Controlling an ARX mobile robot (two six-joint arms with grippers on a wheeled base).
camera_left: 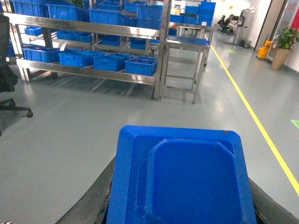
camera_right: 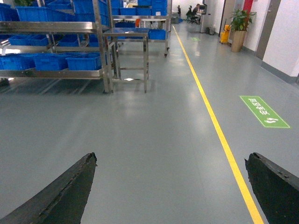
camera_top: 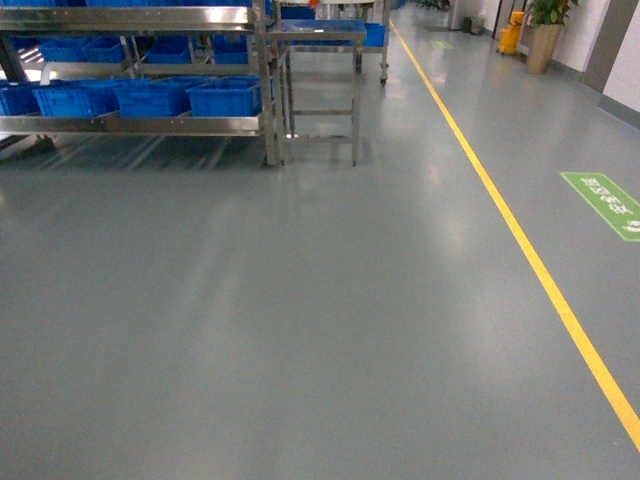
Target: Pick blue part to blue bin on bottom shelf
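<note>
The blue part (camera_left: 182, 177), a dark blue block with cut corners and a raised middle panel, fills the lower left wrist view. My left gripper (camera_left: 182, 198) is shut on it, with black fingers (camera_left: 91, 200) showing at both sides. Far ahead, a row of blue bins (camera_left: 140, 65) sits on the bottom shelf (camera_left: 93, 73) of the steel rack; the same row (camera_top: 225, 97) shows at the head view's top left. Which bin is the task's I cannot tell. My right gripper (camera_right: 170, 161) is open over bare floor. Neither gripper shows in the head view.
A steel side table (camera_top: 320, 40) stands right of the rack. A yellow floor line (camera_top: 520, 240) runs along the aisle, with a green floor sign (camera_top: 605, 203) beyond it. A potted plant (camera_top: 545, 30) is at the far right, and a black chair base (camera_left: 14, 105) at the left.
</note>
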